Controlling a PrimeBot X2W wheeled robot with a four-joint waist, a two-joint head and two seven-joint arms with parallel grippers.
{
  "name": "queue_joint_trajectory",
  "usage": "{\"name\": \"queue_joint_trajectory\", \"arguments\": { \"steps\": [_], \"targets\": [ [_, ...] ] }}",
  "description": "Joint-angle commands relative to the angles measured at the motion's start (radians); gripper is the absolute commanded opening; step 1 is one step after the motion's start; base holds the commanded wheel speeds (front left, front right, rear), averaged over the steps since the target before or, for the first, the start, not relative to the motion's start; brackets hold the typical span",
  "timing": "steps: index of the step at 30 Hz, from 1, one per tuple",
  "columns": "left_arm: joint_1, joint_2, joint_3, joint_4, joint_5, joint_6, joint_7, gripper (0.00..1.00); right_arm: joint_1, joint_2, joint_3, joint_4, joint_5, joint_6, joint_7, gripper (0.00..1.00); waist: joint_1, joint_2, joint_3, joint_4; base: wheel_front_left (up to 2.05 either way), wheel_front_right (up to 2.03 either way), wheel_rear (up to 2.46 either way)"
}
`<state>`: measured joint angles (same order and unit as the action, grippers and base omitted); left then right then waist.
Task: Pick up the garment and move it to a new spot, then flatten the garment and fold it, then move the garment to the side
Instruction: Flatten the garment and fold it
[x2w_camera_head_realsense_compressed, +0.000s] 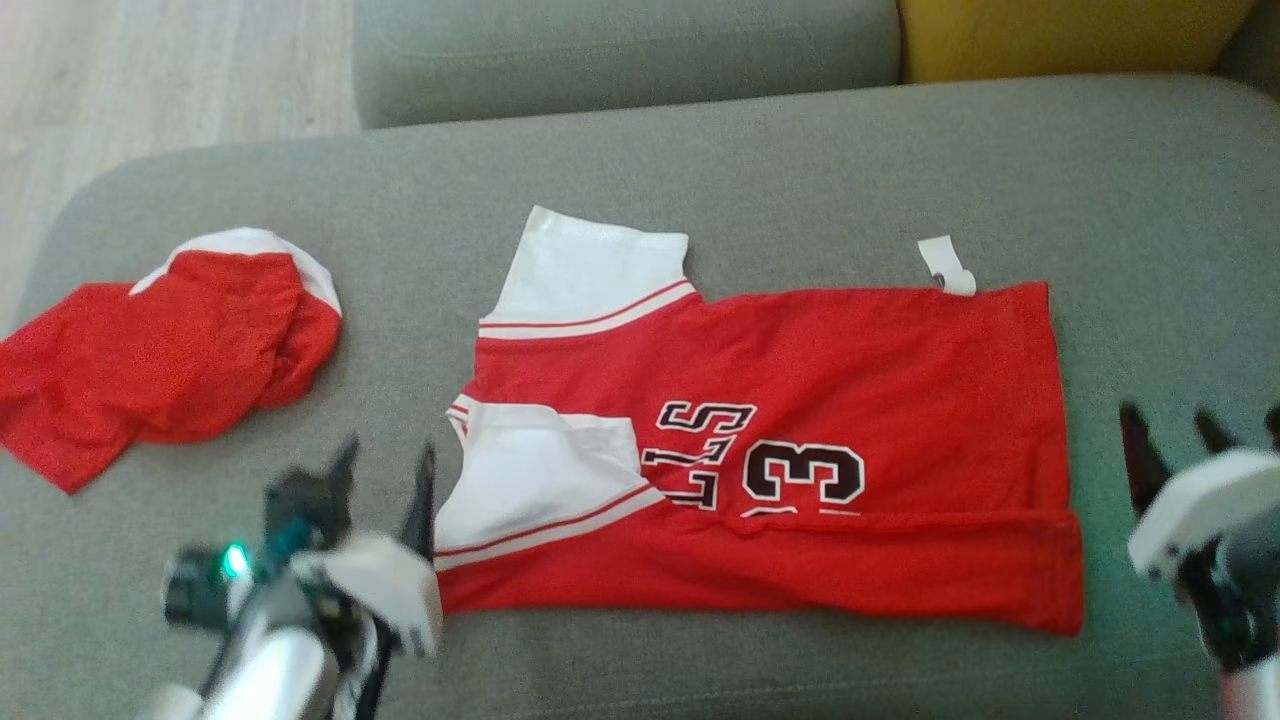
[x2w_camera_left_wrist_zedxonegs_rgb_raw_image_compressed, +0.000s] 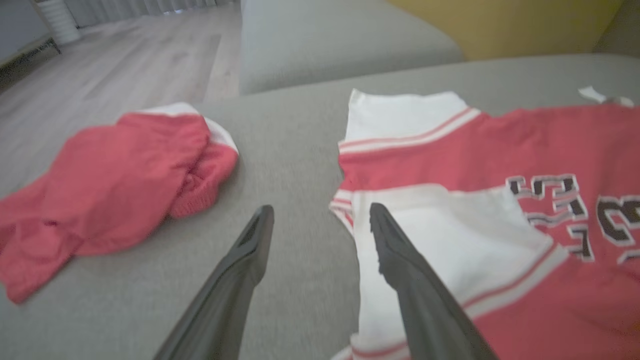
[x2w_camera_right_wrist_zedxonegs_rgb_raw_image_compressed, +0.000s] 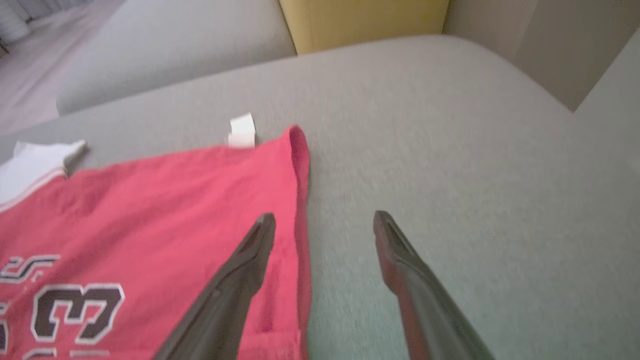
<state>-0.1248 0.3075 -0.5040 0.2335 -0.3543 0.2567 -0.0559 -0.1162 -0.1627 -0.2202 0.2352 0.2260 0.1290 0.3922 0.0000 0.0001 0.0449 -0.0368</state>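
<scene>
- The red jersey (x2w_camera_head_realsense_compressed: 800, 440) lies lengthwise in the middle of the grey sofa cushion (x2w_camera_head_realsense_compressed: 800, 160), collar end to the robot's left. Its near edge (x2w_camera_head_realsense_compressed: 900, 570) is turned up over the numbers, and nothing pins that fold, so it may spring back.
- The left gripper (x2w_camera_head_realsense_compressed: 390, 455) hovers empty with its fingers apart, just beside the near white sleeve (x2w_camera_head_realsense_compressed: 530, 480). A shallow pinch there would likely catch only the top layer and drag the sleeve off the chest.
- The right gripper (x2w_camera_head_realsense_compressed: 1168, 422) also stands wide and empty by the hem end. If it closes on one layer, the bottom layer stays behind and the fold skews.
- The far sleeve (x2w_camera_head_realsense_compressed: 590, 270) sticks out flat, so folding over it would leave a lopsided packet.
- A crumpled red garment (x2w_camera_head_realsense_compressed: 170, 360) lies near, to the left. A sideways move that way could snag it or pile the two together.
- The soft cushion probably gives under pressing fingers, bunching the cloth.
</scene>
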Motion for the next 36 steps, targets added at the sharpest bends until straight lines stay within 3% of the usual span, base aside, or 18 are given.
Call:
{"name": "queue_joint_trajectory", "arguments": {
  "steps": [1, 5, 9, 12, 17, 20, 24, 36],
  "targets": [
    [-0.089, 0.027, 0.051, -0.046, 0.006, 0.004, -0.019, 1.00, -0.066, -0.006, 0.028, -0.047, -0.003, 0.002, -0.026, 1.00, 0.0000, -0.0001, 0.016, -0.009, 0.00, 0.00, 0.00],
    [-0.190, 0.051, 0.076, -0.088, 0.016, -0.016, -0.046, 1.00, -0.130, 0.000, 0.060, -0.063, 0.000, 0.002, -0.122, 1.00, 0.0000, -0.0001, 0.069, -0.024, 0.00, 0.00, 0.00],
    [-0.325, 0.067, 0.087, -0.091, 0.011, -0.064, -0.028, 1.00, -0.204, 0.003, 0.091, -0.063, -0.008, 0.002, -0.191, 1.00, 0.0000, -0.0001, 0.133, -0.043, 0.00, 0.00, 0.00],
    [-0.450, 0.078, 0.070, -0.043, 0.005, -0.135, 0.015, 1.00, -0.273, 0.009, 0.109, -0.050, -0.026, 0.002, -0.222, 1.00, 0.0000, -0.0001, 0.191, -0.066, 0.00, 0.00, 0.00],
    [-0.662, 0.083, 0.031, 0.138, -0.041, -0.294, 0.144, 1.00, -0.388, 0.024, 0.158, -0.018, -0.053, 0.002, -0.252, 1.00, 0.0000, -0.0001, 0.273, -0.112, 0.00, 0.00, 0.00],
    [-0.779, 0.093, 0.002, 0.250, -0.046, -0.351, 0.207, 1.00, -0.446, 0.031, 0.183, 0.001, -0.057, 0.002, -0.265, 1.00, 0.0000, -0.0001, 0.315, -0.139, 0.00, 0.00, 0.00],
    [-0.896, 0.109, -0.052, 0.380, -0.069, -0.381, 0.282, 1.00, -0.499, 0.039, 0.211, 0.023, -0.058, 0.002, -0.284, 1.00, 0.0000, -0.0001, 0.360, -0.173, 0.00, 0.00, 0.00],
    [-1.019, 0.184, -0.203, 0.551, -0.175, -0.387, 0.316, 1.00, -0.558, 0.072, 0.253, 0.048, -0.035, 0.002, -0.303, 1.00, 0.0000, -0.0001, 0.425, -0.235, 0.00, 0.00, 0.00]
  ]
}}
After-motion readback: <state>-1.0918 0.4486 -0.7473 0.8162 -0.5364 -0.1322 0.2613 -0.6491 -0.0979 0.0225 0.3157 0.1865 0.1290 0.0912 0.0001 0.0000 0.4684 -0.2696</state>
